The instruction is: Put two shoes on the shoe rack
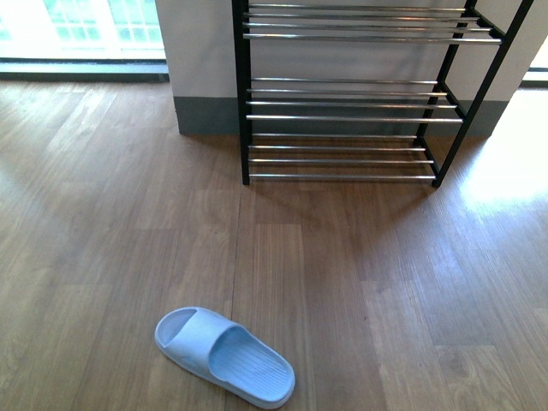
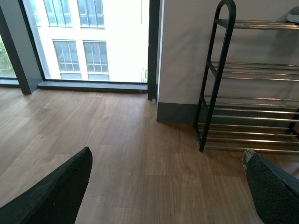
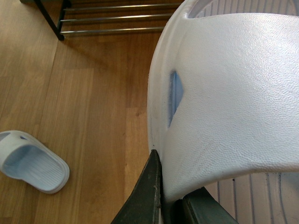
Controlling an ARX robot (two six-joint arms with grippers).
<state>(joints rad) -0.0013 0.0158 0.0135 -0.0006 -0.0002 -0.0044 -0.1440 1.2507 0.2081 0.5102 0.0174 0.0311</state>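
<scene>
Where the wood-plank floor (image 1: 385, 282) meets a white wall (image 1: 201, 51), the shoe rack (image 1: 342, 103) stands against it. Bright window (image 1: 86, 21) left of the wall. One pale blue slide (image 1: 224, 355) lies on the floor, well short of the rack. Second slide (image 3: 233, 93) is clamped in the right gripper (image 3: 169, 189). Left gripper (image 2: 167, 156) gapes wide, holding nothing.

The right gripper (image 3: 170, 198) is clamping a pale slipper (image 3: 233, 93) by its strap, close against the lens. A second slipper (image 3: 32, 161) is lying on the floor (image 3: 93, 93), well apart from the rack (image 3: 112, 18).
</scene>
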